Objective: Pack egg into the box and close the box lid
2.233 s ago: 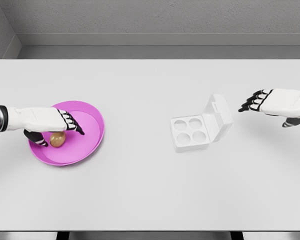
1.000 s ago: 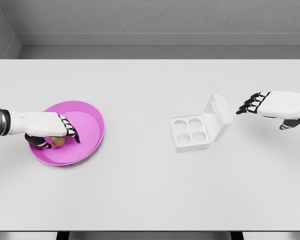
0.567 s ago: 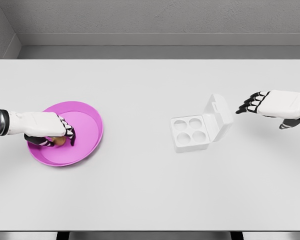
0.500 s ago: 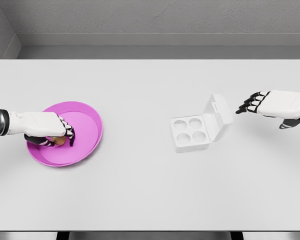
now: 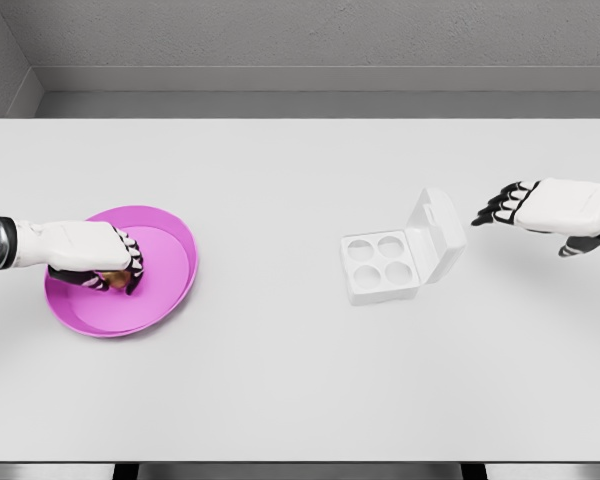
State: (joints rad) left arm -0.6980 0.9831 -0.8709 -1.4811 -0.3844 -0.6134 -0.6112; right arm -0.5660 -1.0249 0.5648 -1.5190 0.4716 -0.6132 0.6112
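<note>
From the head camera, a white table fills the picture, with a grey wall behind it. On the left side lies a shallow pink plate. The left hand comes in from the left edge and sits over the plate's left half, its fingers curled down and inward around the egg. Only a small brown sliver of the egg shows between the fingers and the palm, so the hand looks closed around it, low inside the plate; whether the egg is touching the plate or lifted off it cannot be told.

Right of the middle of the table stands the white box, well apart from the plate. Its tray has four round cups, two by two, and all four show bare. The lid is hinged at the tray's right side and stands up, tilted back to the right, so the box is open.

The right hand hangs above the table to the right of the box, near the lid but apart from it. Its dark-tipped fingers point left towards the lid, loosely spread, and it holds nothing.
</note>
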